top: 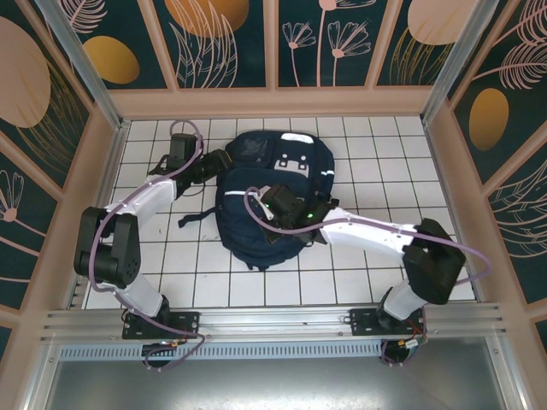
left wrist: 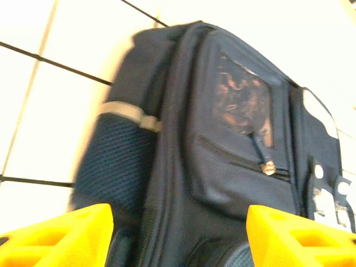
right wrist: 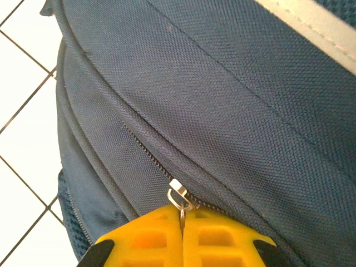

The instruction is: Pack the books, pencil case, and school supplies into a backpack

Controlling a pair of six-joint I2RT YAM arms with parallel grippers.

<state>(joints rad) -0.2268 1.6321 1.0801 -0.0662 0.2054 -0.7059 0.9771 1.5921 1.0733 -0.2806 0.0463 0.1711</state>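
Observation:
The dark navy backpack lies flat in the middle of the white tiled table, its white reflective stripe across the front. My right gripper rests on its near part and is shut on the metal zipper pull of a closed zip. My left gripper is at the backpack's far left side. Its yellow fingers stand wide open, with the backpack's side fabric lying between them. A small front pocket zip is closed. The books are out of view.
White tiles lie bare to the right and left of the backpack. A black strap trails off its left side. Dark teal, plant-patterned walls in beige frames fence the table at the back and on both sides.

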